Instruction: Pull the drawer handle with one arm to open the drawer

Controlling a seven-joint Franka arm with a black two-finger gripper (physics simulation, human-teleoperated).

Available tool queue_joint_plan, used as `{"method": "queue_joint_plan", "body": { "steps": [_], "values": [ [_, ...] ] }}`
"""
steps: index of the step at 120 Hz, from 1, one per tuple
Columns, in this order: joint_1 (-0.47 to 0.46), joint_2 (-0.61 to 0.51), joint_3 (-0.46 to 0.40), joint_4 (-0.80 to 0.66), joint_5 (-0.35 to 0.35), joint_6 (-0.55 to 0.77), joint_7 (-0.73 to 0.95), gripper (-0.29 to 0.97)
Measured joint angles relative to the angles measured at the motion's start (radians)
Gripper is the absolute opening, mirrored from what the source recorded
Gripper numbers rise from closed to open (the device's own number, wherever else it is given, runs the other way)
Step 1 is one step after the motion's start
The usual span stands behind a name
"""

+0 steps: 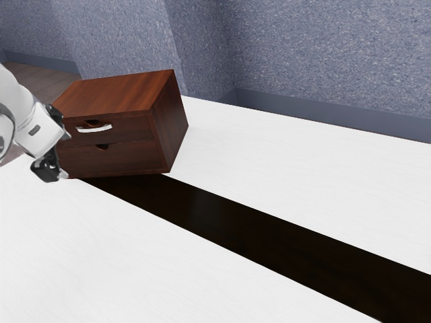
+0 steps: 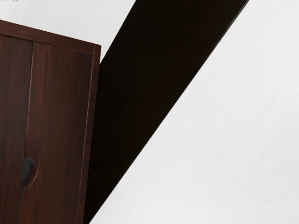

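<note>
**A:** Entry: where is the target?

**B:** The slim pale metal bar handle (image 1: pixel 93 127) sits on the upper drawer (image 1: pixel 131 126) of the dark reddish-brown wooden cabinet (image 1: pixel 124 91). The drawer front looks flush, so I judge it not yet opened. The lower drawer (image 1: pixel 128 156) has only a small half-round finger recess (image 1: pixel 102 146). The cabinet stands on the white tabletop (image 1: pixel 303 161) toward the exterior view's left, at the head of a broad black stripe (image 2: pixel 154 84).

**A:** And the pincer?

**B:** The black two-finger pincer (image 1: pixel 48 169) hangs from the white arm (image 1: pixel 20 111), low beside the cabinet's front bottom corner. It is below the handle and apart from it. Whether it is released or clenched, I cannot tell.

**A:** Failure modes?

**B:** These are judgements only.
- Rising from that low corner, the hand could knock the cabinet face and shove the box askew.
- The box looks free-standing (no fixing visible), so a pull may drag the whole cabinet instead of sliding the drawer.
- The handle is thin, so a shallow hold could slip off it.
- The cabinet sits skewed to the stripe, so a pull off the drawer's own axis could jam it.

**A:** Any markings?

**B:** There is no brand, label or legible writing on the cabinet or tabletop.
</note>
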Motion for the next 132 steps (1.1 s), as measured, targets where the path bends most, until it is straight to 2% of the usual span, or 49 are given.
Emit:
{"method": "queue_joint_plan", "body": {
  "steps": [32,82,114,132],
  "values": [
    [0.028,0.185,0.002,0.123,-0.006,0.009,0.063,0.68],
    [0.048,0.261,0.002,0.193,-0.014,0.012,0.119,0.68],
    [0.083,0.383,0.003,0.312,-0.017,0.012,0.139,0.68],
    [0.071,0.427,0.009,0.353,-0.019,0.015,0.147,0.68]
  ]
}}
